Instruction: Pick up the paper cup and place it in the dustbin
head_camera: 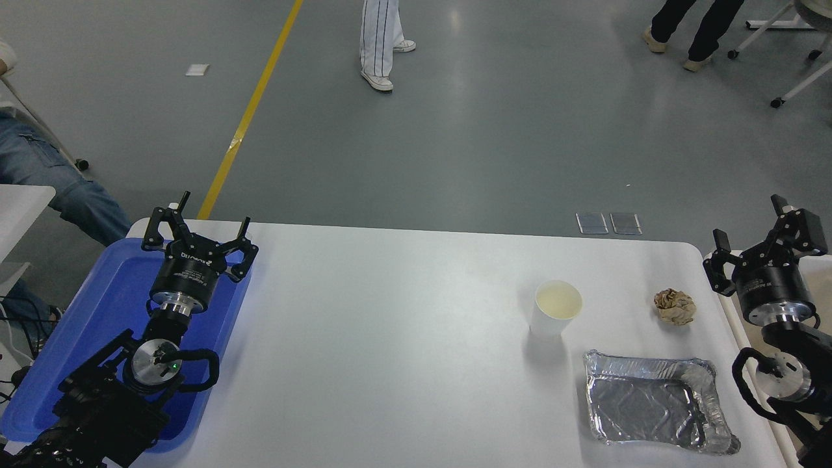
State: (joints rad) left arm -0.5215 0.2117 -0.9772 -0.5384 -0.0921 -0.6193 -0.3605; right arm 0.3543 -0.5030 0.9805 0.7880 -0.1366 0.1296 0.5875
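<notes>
The white paper cup (555, 308) stands upright on the white table (390, 338), right of centre, its cream inside showing. My right gripper (754, 231) is open at the right edge, beyond the table's right side, well to the right of the cup and apart from it. Only a pale strip of the dustbin (747, 338) shows at the table's right side, mostly hidden behind my right arm. My left gripper (208, 218) is open and empty, parked over the blue tray at the lower left.
A crumpled brown paper ball (675, 306) lies right of the cup. A crinkled silver foil tray (656, 402) sits in front of both. A blue tray (104, 312) lies at the left edge. People stand and sit beyond the table.
</notes>
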